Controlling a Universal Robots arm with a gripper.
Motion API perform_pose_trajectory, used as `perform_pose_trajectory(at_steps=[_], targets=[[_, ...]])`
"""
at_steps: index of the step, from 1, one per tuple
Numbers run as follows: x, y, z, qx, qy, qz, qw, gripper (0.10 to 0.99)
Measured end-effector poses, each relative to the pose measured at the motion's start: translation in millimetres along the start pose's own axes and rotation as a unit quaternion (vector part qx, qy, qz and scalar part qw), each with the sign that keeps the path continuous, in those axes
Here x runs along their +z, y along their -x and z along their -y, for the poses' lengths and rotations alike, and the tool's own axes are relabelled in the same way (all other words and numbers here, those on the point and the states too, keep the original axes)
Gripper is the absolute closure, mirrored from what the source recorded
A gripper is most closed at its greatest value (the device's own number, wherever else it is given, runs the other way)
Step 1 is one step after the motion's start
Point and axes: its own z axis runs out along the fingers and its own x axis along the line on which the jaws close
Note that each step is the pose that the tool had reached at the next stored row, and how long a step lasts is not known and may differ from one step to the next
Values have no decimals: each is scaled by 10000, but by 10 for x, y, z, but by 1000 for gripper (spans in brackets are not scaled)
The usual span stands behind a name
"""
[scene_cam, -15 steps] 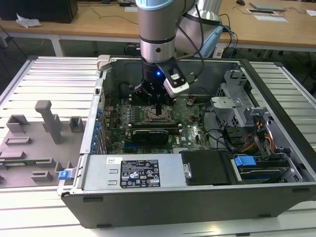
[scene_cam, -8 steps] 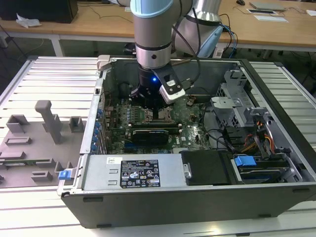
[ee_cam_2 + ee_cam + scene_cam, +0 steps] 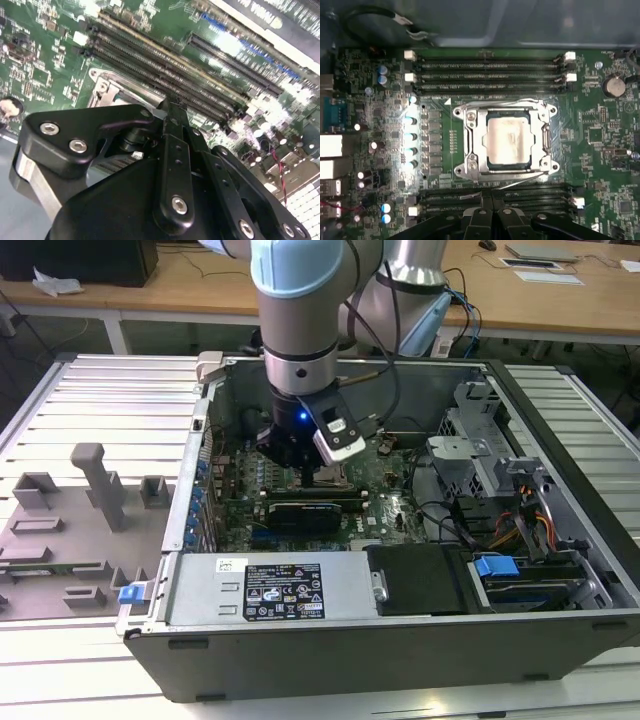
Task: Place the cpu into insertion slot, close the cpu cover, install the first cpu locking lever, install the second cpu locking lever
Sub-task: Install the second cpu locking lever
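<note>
First wrist view, from its left side across: blue-topped capacitors [image 3: 410, 136] stand on the green motherboard [image 3: 600, 165], then the square dark-framed insertion slot [image 3: 470, 131] holds the pale beige-silver square cpu [image 3: 509, 139], with the thin silver metal cpu cover [image 3: 543, 131] lying closed around it. Long black memory slots [image 3: 487, 65] run beside the socket. The black gripper [image 3: 492, 214] hovers near the socket edge, fingers pressed together, holding nothing.
</note>
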Motion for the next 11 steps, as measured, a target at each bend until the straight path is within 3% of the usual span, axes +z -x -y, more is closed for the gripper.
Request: perform_pose_trajectory(at_steps=[1, 4, 5, 7, 11], targets=[[8, -11, 10, 5, 92, -2, 10000, 980], [34, -32, 51, 8, 182, -6, 9998, 980], [44, -43, 67, 10, 231, -8, 9997, 980], [70, -73, 106, 18, 387, -13, 9992, 980], [126, -106, 177, 28, 543, -17, 9985, 980]])
